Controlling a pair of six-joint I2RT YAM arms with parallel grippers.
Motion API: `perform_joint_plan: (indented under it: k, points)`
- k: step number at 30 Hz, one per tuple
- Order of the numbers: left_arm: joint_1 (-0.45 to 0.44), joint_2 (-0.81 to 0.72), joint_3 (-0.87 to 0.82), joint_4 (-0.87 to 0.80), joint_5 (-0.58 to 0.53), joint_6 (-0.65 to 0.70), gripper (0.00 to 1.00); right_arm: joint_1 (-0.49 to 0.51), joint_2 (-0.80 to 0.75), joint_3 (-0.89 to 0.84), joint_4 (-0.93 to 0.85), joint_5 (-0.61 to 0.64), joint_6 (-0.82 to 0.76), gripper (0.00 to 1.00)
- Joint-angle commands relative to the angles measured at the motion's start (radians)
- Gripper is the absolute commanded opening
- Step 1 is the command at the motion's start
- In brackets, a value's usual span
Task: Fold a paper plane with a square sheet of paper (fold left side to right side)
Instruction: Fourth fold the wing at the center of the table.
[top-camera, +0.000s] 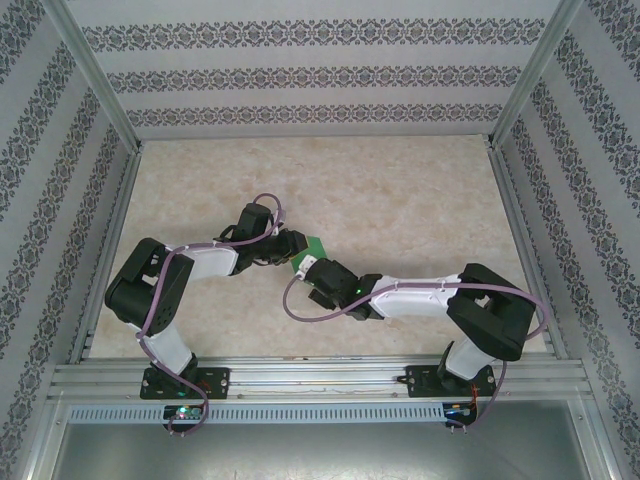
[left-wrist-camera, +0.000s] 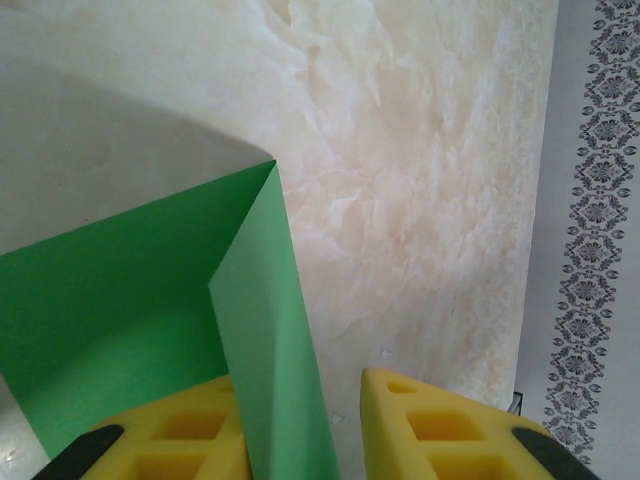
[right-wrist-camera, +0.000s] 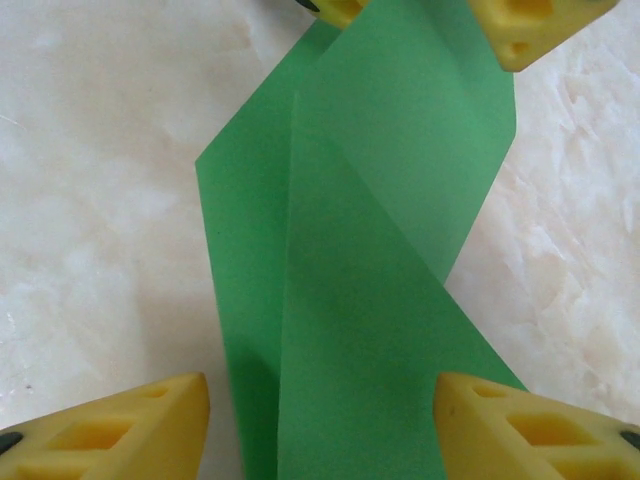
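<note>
The green paper (top-camera: 314, 249) lies partly folded on the marble tabletop between both grippers. In the left wrist view the paper (left-wrist-camera: 120, 310) has one flap (left-wrist-camera: 262, 330) lifted and standing up between the yellow fingers, close against the left one, with a gap to the right one. My left gripper (left-wrist-camera: 305, 385) is open around that flap. In the right wrist view the paper (right-wrist-camera: 370, 250) shows overlapping creased layers, and my right gripper (right-wrist-camera: 322, 385) is open wide, its fingers straddling the paper's near end. Both fingers of the left gripper (right-wrist-camera: 530, 25) appear at the paper's far end.
The cream marble tabletop (top-camera: 400, 190) stretches behind the paper. Patterned walls (top-camera: 300, 75) and aluminium posts enclose it on three sides. A metal rail (top-camera: 320, 380) with the arm bases runs along the near edge.
</note>
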Motion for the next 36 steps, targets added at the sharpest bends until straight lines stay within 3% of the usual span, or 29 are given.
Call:
perform_joint_plan:
  k: [1,16,24,28,36]
  points:
    - [-0.012,0.011,0.026,-0.023,0.016,0.007,0.28,-0.009,0.02,0.018,0.007,0.012,0.012,0.56]
    - [-0.013,0.005,0.024,-0.04,0.008,0.015,0.28,-0.013,0.027,0.015,-0.001,0.024,0.033,0.17]
    - [-0.012,-0.008,0.023,-0.062,0.001,0.03,0.29,-0.023,0.016,0.012,-0.007,0.016,0.043,0.06]
    - [0.0,-0.053,0.013,-0.1,-0.018,0.053,0.34,-0.031,0.012,0.007,-0.012,-0.009,0.049,0.0]
    - [0.132,-0.276,-0.079,-0.22,-0.002,0.099,0.41,-0.049,0.009,0.001,-0.021,-0.089,0.072,0.0]
